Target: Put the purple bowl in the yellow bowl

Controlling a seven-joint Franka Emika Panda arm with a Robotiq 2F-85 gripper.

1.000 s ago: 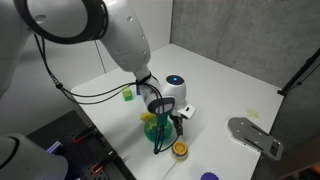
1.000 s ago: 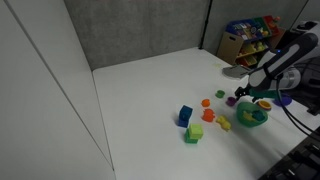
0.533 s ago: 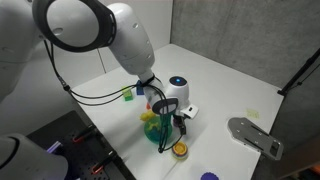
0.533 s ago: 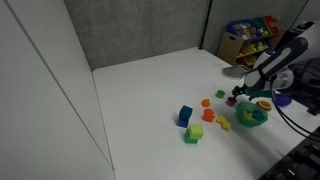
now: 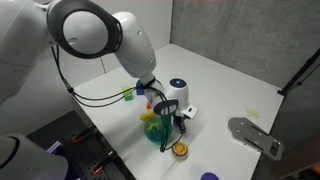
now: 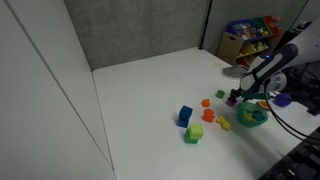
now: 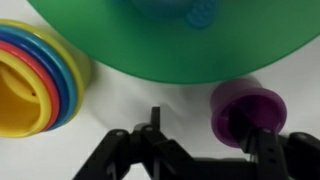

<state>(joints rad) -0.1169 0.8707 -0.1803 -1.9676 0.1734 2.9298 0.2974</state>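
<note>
Purple bowl [image 7: 248,108] sits at one fingertip of the wide-open, empty tool [image 7: 190,140].

**Bright, even light; soft wrist picture**

Both exterior views are evenly lit from above. The white table [image 5: 235,80] is bright without glare, shadows are faint, and fine detail is coarse. In the wrist view the green bowl [image 7: 160,40] at 12 o'clock is blurred. The gripper [image 7: 190,150] at 6 o'clock is dark and soft-edged.

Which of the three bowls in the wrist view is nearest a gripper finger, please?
The purple bowl, right by one finger; the yellow bowl and green bowl lie farther away.
</note>
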